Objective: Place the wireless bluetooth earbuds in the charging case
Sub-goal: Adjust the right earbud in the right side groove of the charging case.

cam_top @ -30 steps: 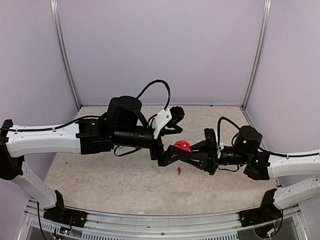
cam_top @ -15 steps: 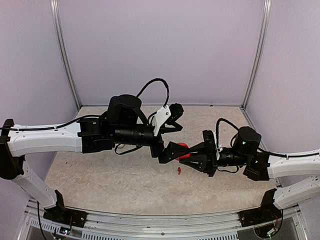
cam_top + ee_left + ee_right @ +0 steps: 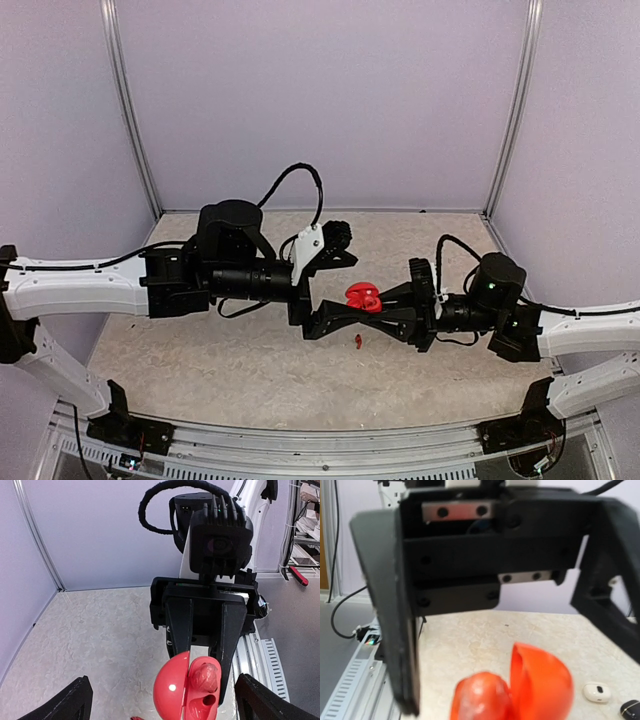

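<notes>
My right gripper (image 3: 362, 305) is shut on an open red charging case (image 3: 363, 295) and holds it above the table. In the left wrist view the case (image 3: 172, 690) shows its lid to the left, one red earbud (image 3: 205, 676) seated inside and an empty socket below it. The right gripper's fingers (image 3: 181, 625) flank the case. A second red earbud (image 3: 358, 341) lies on the table under the case. My left gripper (image 3: 328, 285) is wide open and empty, facing the case from the left without touching it.
In the right wrist view a white case (image 3: 596, 691) and a black case (image 3: 631, 708) lie on the table at the lower right, behind the red case (image 3: 540, 685). Lilac walls enclose the table on three sides.
My left arm has drawn back to the left, and its open fingers no longer cover the red case. The right gripper with the case has barely moved.
</notes>
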Tool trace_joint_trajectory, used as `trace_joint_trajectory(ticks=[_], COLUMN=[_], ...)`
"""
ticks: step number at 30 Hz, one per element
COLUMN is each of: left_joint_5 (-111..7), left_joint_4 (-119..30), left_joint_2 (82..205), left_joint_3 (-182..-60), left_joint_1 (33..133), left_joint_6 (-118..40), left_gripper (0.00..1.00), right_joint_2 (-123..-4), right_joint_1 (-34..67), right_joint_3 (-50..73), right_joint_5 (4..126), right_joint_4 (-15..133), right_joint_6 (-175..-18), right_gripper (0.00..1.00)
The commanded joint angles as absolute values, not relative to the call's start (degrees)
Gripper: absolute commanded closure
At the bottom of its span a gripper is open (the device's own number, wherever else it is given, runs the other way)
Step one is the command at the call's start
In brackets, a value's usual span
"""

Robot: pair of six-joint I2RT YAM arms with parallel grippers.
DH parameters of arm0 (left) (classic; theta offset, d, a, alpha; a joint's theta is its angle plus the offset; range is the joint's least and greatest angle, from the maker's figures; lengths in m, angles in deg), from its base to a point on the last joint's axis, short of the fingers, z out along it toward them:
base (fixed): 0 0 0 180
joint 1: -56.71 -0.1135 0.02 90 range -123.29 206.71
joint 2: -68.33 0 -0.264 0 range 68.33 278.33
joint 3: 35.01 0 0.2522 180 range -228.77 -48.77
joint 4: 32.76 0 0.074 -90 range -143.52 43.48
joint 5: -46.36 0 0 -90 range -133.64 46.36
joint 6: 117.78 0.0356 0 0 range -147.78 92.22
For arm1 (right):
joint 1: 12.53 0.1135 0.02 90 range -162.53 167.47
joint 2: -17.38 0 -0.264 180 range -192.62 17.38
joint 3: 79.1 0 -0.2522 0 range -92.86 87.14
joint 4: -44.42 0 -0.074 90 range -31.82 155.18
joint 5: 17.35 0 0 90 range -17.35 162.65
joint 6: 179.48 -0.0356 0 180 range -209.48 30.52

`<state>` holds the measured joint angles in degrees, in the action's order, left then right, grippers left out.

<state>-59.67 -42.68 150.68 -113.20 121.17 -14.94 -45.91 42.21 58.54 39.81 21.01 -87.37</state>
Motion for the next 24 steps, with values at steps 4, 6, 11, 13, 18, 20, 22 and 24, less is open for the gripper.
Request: trace_joint_trajectory(ticks=[4,6,11,13,18,20,22,24], left_joint_5=[-61.80,-59.16,-58.10,-60.19,-62.54,-61.24,-60.79,-60.35], left_joint_4=[-31.36,-27.40,-26.98,-28.32,-34.84,-39.23,-42.19,-42.81], left_joint_2=[144.48,142.83,141.21,141.03,140.77,142.41,144.73,146.06], left_joint_3=[-106.75,-104.22,-103.89,-104.49,-106.02,-108.68,-110.62,-111.30], left_joint_1=[118.13,117.82,117.70,117.77,121.47,123.66,125.08,125.74], left_joint_6=[-18.78,-20.95,-20.81,-19.18,-8.15,-4.73,-2.70,-1.77], left_gripper=[0.01,0.01,0.01,0.01,0.06,0.16,0.28,0.41], right_joint_2=[-42.04,-41.70,-41.83,-41.78,-41.87,-42.34,-42.68,-42.90], right_joint_1=[41.97,41.83,41.78,41.78,41.79,41.78,41.78,41.82], right_joint_3=[57.31,56.84,56.98,57.16,56.82,56.20,55.93,55.57], right_joint_5=[44.59,44.85,44.63,46.23,48.57,48.81,49.46,49.73], right_joint_4=[26.33,28.31,29.54,29.88,31.48,32.32,32.80,33.48], right_joint_6=[-82.95,-83.00,-84.66,-84.98,-84.74,-84.65,-84.79,-84.82], right_gripper=[1.00,1.00,1.00,1.00,1.00,1.00,1.00,1.00])
